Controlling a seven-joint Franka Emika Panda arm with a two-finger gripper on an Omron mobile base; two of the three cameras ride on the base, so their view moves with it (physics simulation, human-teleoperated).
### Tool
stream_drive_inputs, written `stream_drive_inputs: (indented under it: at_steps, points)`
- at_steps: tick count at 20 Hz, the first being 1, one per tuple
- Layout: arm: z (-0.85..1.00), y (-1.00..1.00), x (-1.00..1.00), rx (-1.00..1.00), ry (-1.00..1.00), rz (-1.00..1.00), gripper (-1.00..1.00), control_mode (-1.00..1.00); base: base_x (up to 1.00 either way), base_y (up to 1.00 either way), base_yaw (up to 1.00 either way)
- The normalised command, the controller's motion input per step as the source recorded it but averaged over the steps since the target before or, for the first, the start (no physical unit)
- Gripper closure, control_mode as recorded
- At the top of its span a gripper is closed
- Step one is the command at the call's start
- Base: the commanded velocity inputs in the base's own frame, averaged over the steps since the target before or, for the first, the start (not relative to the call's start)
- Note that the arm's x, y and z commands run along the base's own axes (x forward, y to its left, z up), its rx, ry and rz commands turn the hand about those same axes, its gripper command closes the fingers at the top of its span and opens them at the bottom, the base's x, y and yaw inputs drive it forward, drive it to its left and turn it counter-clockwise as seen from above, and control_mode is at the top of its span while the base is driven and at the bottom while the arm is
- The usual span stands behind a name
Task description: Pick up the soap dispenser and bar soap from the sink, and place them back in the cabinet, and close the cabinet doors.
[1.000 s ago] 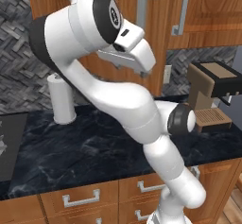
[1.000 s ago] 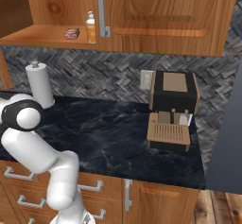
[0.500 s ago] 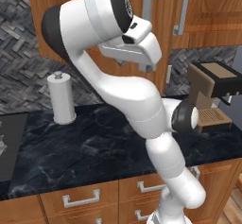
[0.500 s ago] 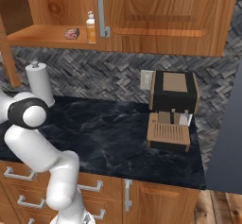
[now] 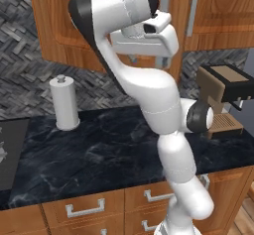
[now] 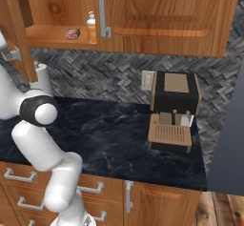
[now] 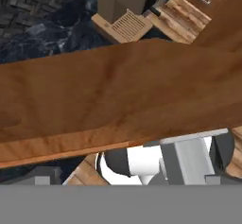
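soap dispenser [image 6: 91,27] beside bar soap [image 6: 72,34] on cabinet [image 6: 52,35] shelf, no legible labels

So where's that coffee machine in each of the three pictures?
Left base view: the coffee machine stands at the right edge, behind the arm.
Right base view: right of centre, against the tiled wall.
Hand view: top centre, seen tilted.
Shared landmark: the dark marble counter it stands on.
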Motion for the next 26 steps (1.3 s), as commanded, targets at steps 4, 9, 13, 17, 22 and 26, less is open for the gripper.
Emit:
stream_drive_inputs:
  at_steps: [4,9,13,17,22,26]
  points:
    - [-0.17,-0.41,0.67,0.05,-0.66,0.22,-1.00,-1.00,0.00,0.00,0.00]
    - [-0.17,-0.42,0.59,0.05,-0.71,0.23,-1.00,-1.00,0.00,0.00,0.00]
    - [-0.22,-0.41,0.45,0.04,-0.72,0.24,-1.00,-1.00,0.00,0.00,0.00]
    - [-0.21,-0.39,0.36,0.04,-0.73,0.25,-1.00,-1.00,0.00,0.00,0.00]
    - [-0.18,-0.44,0.31,0.05,-0.73,0.25,-1.00,-1.00,0.00,0.00,0.00]
    - [-0.20,-0.46,0.23,0.06,-0.73,0.25,-1.00,-1.00,0.00,0.00,0.00]
